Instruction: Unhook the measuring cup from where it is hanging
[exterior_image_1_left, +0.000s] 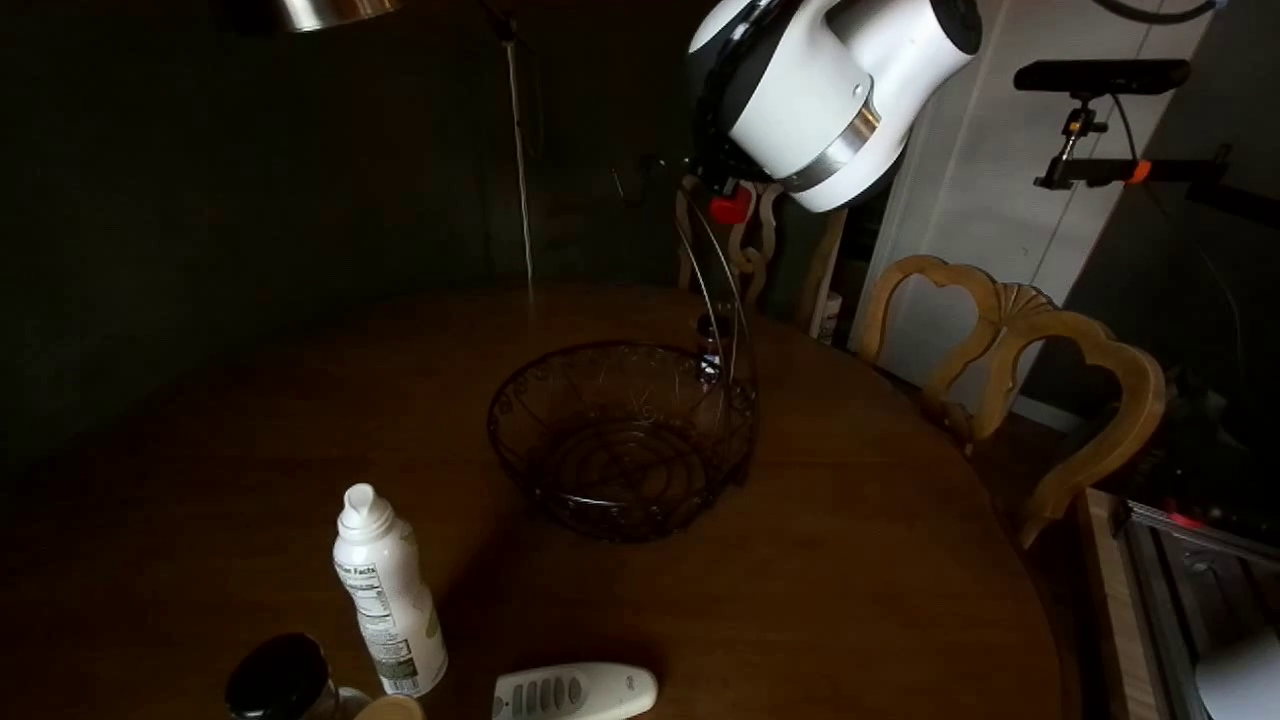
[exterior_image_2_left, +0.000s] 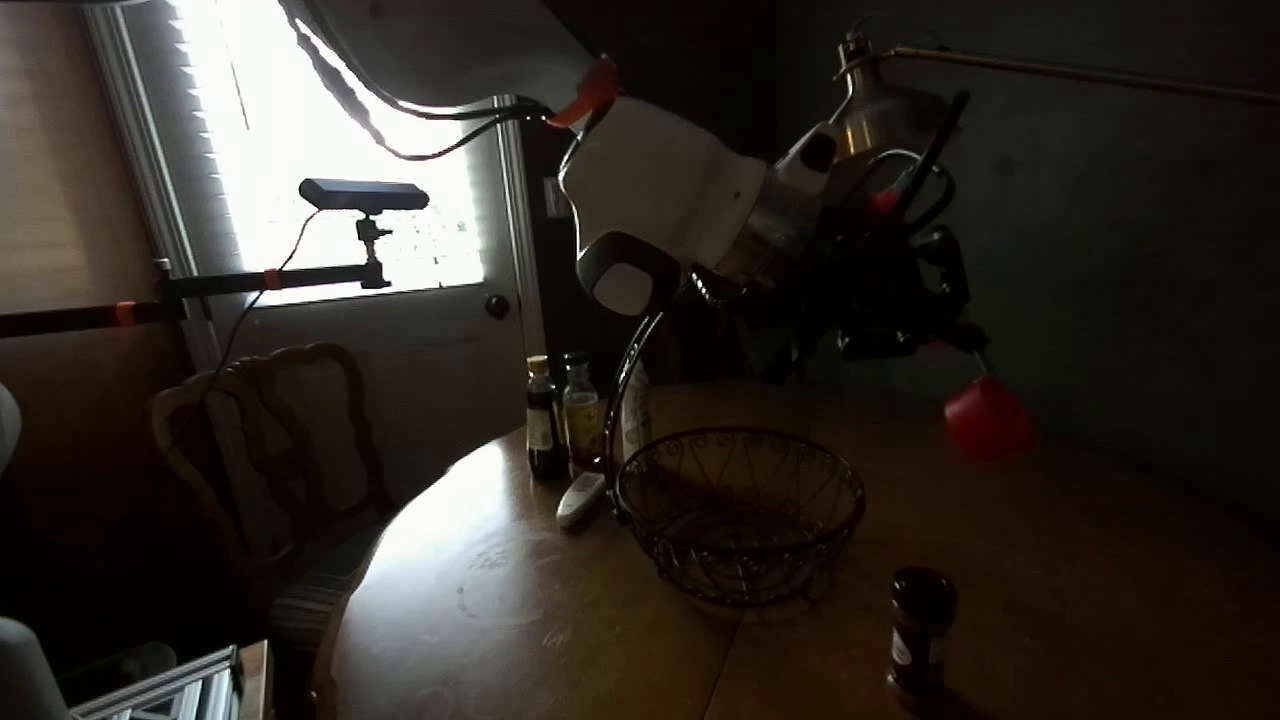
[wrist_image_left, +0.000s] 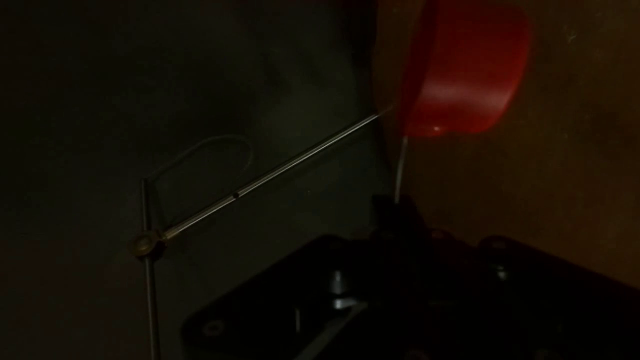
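The red measuring cup (exterior_image_2_left: 990, 418) hangs in the air at the end of its thin handle, above the far part of the table. It also shows in an exterior view (exterior_image_1_left: 731, 207) and large in the wrist view (wrist_image_left: 465, 70). My gripper (wrist_image_left: 397, 204) is shut on the cup's handle; the dark fingers hide part of the handle. In an exterior view my gripper (exterior_image_2_left: 962, 335) is right of the curved hook stand (exterior_image_2_left: 622, 390) of the wire basket (exterior_image_2_left: 740, 600), and the cup is apart from it. The hook's top is hidden by the arm there.
A dark-capped jar (exterior_image_2_left: 920, 640) stands on the table near the basket. Bottles (exterior_image_2_left: 542, 420) and a white remote (exterior_image_2_left: 580, 500) are on its other side. A white spray bottle (exterior_image_1_left: 390, 600) stands nearby. A metal lamp (exterior_image_2_left: 880, 115) and its rod (wrist_image_left: 280, 170) are close to the arm.
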